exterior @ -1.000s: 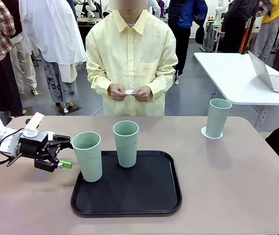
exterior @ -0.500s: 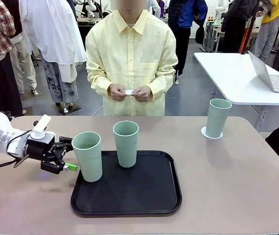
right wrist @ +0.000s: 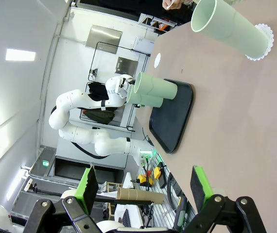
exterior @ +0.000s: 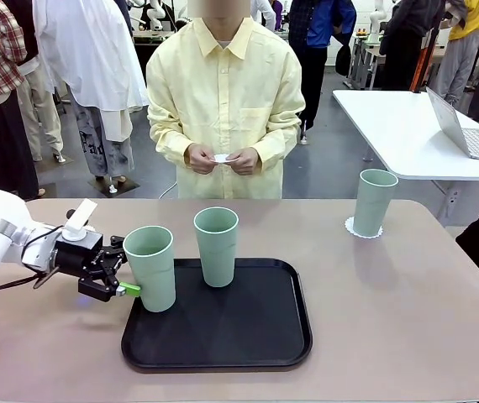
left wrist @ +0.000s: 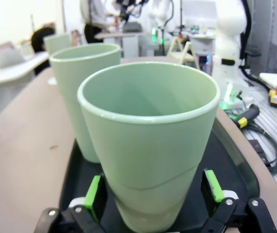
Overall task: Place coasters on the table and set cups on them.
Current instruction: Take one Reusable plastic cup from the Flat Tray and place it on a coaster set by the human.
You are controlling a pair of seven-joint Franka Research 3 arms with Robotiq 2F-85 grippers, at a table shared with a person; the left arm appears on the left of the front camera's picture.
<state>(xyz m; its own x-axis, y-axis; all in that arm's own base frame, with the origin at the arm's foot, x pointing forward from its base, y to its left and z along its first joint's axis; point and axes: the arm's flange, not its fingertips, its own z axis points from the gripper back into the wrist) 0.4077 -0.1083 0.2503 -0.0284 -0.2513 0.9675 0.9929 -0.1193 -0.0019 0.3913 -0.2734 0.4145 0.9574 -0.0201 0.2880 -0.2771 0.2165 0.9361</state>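
Two mint-green cups stand on the black tray (exterior: pixel 223 336): the left cup (exterior: pixel 150 269) and the middle cup (exterior: pixel 216 246). My left gripper (exterior: pixel 125 269) is open, its fingers on either side of the left cup's lower half. In the left wrist view that cup (left wrist: pixel 148 145) stands between the green pads (left wrist: pixel 94 193), close to them, with small gaps on both sides. A third cup (exterior: pixel 374 201) stands on a white lacy coaster (exterior: pixel 360 228) on the table (exterior: pixel 391 302) at the far right. The person holds another coaster (exterior: pixel 223 157) in both hands. My right gripper (right wrist: pixel 143 187) is open and holds nothing; its view shows the third cup (right wrist: pixel 231 31) on its coaster (right wrist: pixel 264 42).
The person stands at the table's far edge, hands at waist height. A white table with a laptop (exterior: pixel 471 134) stands beyond the far right corner. The tray's front half and the tabletop to its right are bare.
My left gripper has moved right, from beside the tray to around the left cup. The cups, the coaster and the person's hands have stayed put.
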